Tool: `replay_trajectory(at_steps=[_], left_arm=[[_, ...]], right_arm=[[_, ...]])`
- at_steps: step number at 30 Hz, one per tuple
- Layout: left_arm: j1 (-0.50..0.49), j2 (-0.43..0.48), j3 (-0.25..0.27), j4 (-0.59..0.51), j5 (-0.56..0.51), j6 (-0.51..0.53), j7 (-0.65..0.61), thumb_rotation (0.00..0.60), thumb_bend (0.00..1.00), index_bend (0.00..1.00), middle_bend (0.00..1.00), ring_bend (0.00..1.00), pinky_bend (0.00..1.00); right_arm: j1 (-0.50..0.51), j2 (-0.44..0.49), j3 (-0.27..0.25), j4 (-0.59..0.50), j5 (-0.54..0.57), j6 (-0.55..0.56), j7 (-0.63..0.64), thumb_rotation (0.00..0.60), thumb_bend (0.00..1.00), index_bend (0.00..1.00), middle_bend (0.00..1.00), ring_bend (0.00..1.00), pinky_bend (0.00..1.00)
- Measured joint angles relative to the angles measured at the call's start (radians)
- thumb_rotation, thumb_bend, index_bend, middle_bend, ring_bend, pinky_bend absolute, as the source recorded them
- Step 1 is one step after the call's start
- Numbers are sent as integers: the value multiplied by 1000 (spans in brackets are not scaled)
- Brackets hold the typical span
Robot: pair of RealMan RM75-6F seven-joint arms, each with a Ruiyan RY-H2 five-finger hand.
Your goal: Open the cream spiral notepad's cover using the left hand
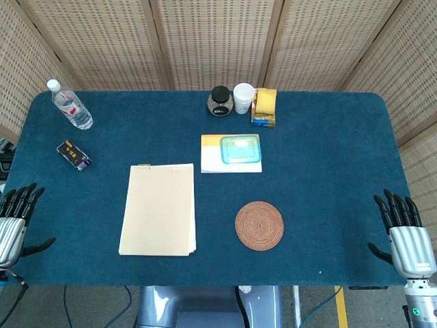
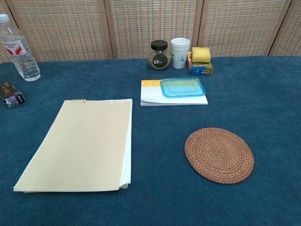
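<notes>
Cream notepad (image 2: 77, 143) lies flat and closed on the blue table (image 1: 328, 205), far from both hands.

Its spiral edge points away from the robot, and a round woven mat (image 2: 219, 154) sits near it on the right. Left hand (image 1: 15, 220) waits at the table's left edge, fingers spread apart, holding nothing, well apart from the notepad. Right hand (image 1: 404, 229) waits at the right edge, fingers spread too, also holding nothing. Farther back lie a white book with a blue lid (image 1: 240, 149) on it, a jar (image 1: 220, 101), a cup (image 1: 244, 97) and a water bottle (image 1: 69, 105).
</notes>
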Motion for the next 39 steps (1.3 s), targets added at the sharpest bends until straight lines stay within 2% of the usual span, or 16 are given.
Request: replay_trajectory(at_steps=[9, 15, 19, 22, 31, 39], left_arm=[[-5, -7, 15, 5, 43, 1, -7, 600, 0, 0, 0, 0, 0], [-45, -45, 57, 32, 183, -27, -15, 600, 2, 0, 0, 0, 0], [-89, -120, 92, 69, 282, -72, 11, 600, 81, 0, 0, 0, 0], [-116, -172, 106, 87, 309, -115, 47, 600, 131, 0, 0, 0, 0], [-170, -313, 109, 141, 298, -227, 157, 600, 225, 0, 0, 0, 0], [-200, -384, 104, 206, 260, -278, 176, 600, 244, 0, 0, 0, 0]], right_arm=[[2, -2, -4, -2, -9, -2, 0, 600, 0, 0, 0, 0, 0], [2, -1, -3, 1, -7, -4, 4, 600, 0, 0, 0, 0, 0], [2, 2, -2, 2, -6, -5, 9, 600, 0, 0, 0, 0, 0], [3, 3, -3, 2, -5, -7, 11, 600, 0, 0, 0, 0, 0], [6, 5, -2, 7, 1, -18, 27, 600, 0, 0, 0, 0, 0], [9, 5, -4, 8, 3, -25, 28, 600, 0, 0, 0, 0, 0]])
